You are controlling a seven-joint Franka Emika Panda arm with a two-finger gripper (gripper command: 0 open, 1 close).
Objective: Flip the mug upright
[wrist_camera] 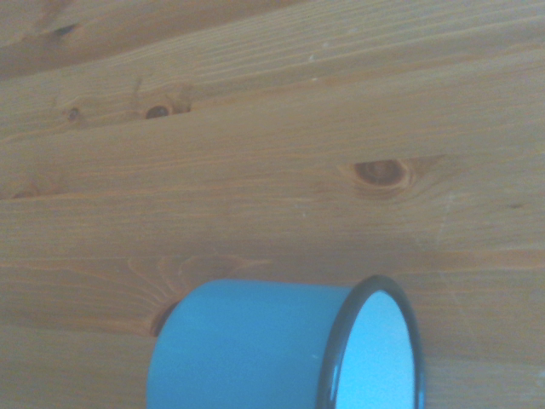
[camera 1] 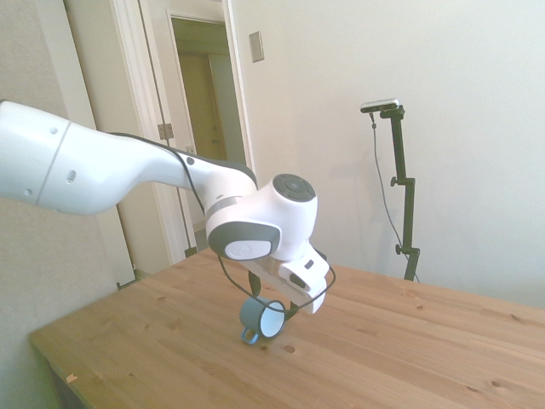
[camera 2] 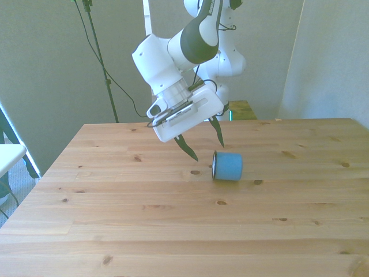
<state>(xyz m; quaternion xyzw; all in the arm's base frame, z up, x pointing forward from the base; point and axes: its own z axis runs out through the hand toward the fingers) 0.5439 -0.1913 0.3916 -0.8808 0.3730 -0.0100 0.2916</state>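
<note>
1. Pale knotty pine desk [camera 2: 115, 231]: broad plank surface, carrying the one task item near its middle.
2. White jointed Franka arm [camera 1: 102, 166]: reaches low over the desk, wrist tilted.
3. Two-finger tool with dark fingers [camera 2: 204, 144]: spread apart, pinching nothing, hovering just above the desk; one finger is close over the mug's rim, the other off to the front view's left.
4. Small light-blue enamel mug with thin dark rim and white inside [camera 2: 228, 166]: lying on its side on the desk, mouth toward the front view's left (loop handle low in the side view). Status: not grasped, not yet upright; grasp and flip remain.
</note>
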